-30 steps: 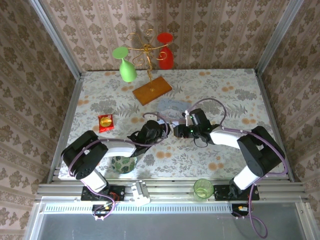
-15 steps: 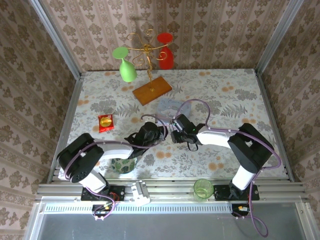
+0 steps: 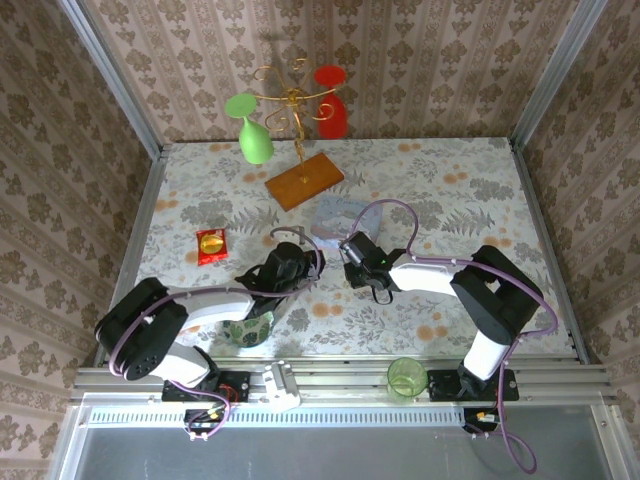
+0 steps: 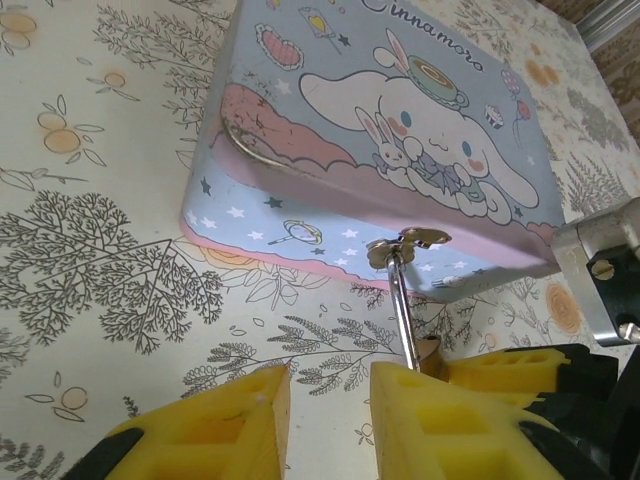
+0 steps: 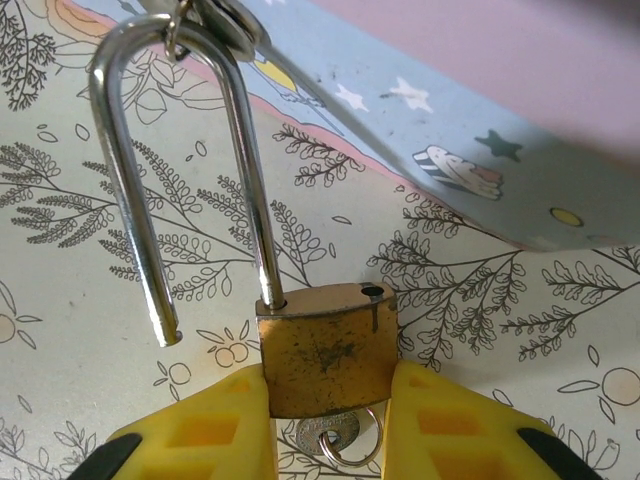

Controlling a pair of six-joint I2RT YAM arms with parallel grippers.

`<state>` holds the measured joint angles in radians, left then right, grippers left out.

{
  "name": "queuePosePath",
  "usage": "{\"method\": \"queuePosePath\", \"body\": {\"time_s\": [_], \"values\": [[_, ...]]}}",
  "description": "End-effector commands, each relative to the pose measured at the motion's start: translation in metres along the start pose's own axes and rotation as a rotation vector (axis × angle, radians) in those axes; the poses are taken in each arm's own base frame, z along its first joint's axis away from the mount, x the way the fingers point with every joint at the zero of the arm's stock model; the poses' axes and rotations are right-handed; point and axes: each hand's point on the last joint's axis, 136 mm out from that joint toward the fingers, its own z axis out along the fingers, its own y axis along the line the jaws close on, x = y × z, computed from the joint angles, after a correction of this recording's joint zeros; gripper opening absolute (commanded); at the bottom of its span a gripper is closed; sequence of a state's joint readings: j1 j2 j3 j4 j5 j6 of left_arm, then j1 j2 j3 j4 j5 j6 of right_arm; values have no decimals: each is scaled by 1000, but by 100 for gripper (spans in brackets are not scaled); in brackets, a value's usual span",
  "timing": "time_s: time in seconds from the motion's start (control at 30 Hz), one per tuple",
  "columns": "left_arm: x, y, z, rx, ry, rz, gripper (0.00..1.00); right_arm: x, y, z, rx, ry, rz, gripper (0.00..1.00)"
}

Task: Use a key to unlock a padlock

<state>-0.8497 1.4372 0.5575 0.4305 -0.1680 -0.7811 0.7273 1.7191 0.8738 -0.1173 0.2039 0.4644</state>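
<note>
Padlock (image 5: 325,345) pinched in right pincer (image 5: 328,392), shackle (image 5: 245,180) hooked at tin (image 5: 480,120) edge, left pincer (image 4: 330,388) spread slightly

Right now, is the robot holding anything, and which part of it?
The right gripper pinches the padlock by its brass body; the left gripper holds nothing.

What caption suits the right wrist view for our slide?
Right gripper grips the brass padlock, its shackle open, hooked on the blue tin.
</note>
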Motion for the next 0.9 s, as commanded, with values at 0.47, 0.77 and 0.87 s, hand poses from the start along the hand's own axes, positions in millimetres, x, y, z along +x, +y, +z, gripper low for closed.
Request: {"method": "queuePosePath", "body": {"time_s": [0.47,0.77,0.87], "values": [[-70,-24,62,-69,77,317,65,21,-42,-15,50,-12,155,19],[-67,-1,84,-179,123,337,63,24,-37,-17,-9,-12,146,19],[-51,-10,87,-155,150,364,56,27,-35,-13,-19,0,153,17]]}}
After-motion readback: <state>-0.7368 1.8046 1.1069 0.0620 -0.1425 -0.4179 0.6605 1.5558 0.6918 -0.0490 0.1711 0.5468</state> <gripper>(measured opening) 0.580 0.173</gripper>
